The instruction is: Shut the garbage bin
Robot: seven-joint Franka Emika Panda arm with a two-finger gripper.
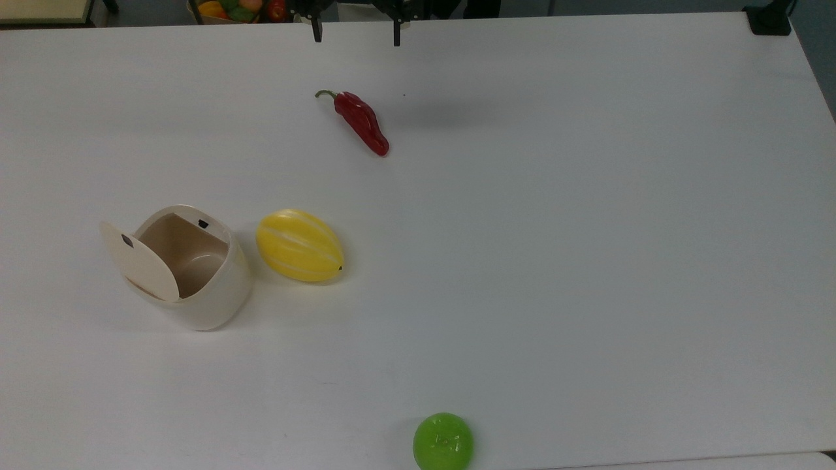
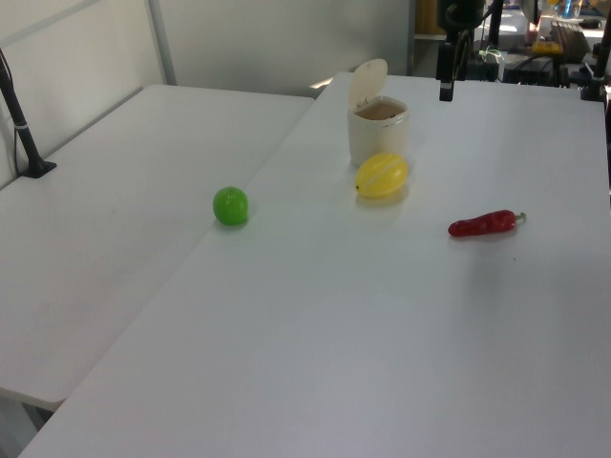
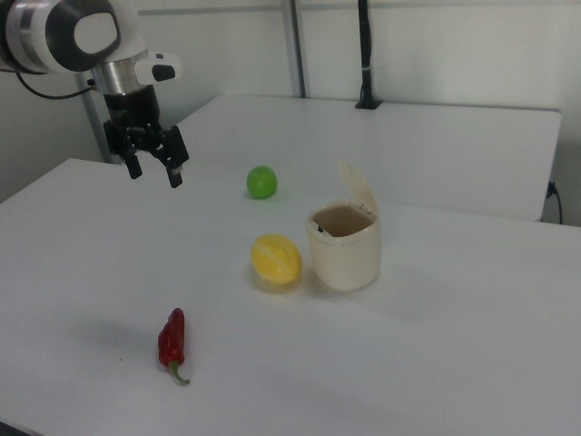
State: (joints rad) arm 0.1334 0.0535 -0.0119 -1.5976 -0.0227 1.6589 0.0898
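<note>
White table [image 1: 588, 261] spreads beneath us: our empty gripper [image 1: 356, 34], fingers spread, hangs near its top-view twelve-o'clock edge, the garbage bin [image 1: 196, 274] seemingly toward nine o'clock, lid [image 1: 138, 261] upright.

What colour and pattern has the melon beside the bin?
The melon is yellow with pale lengthwise stripes; the top view shows it best.

Bright, even overhead light — the white counter [image 1: 588, 261] is slightly washed out, without hard glare. Below the end effector [image 3: 156, 173] lies a soft grey shadow [image 1: 431, 117] — diffuse, blurred edges.
</note>
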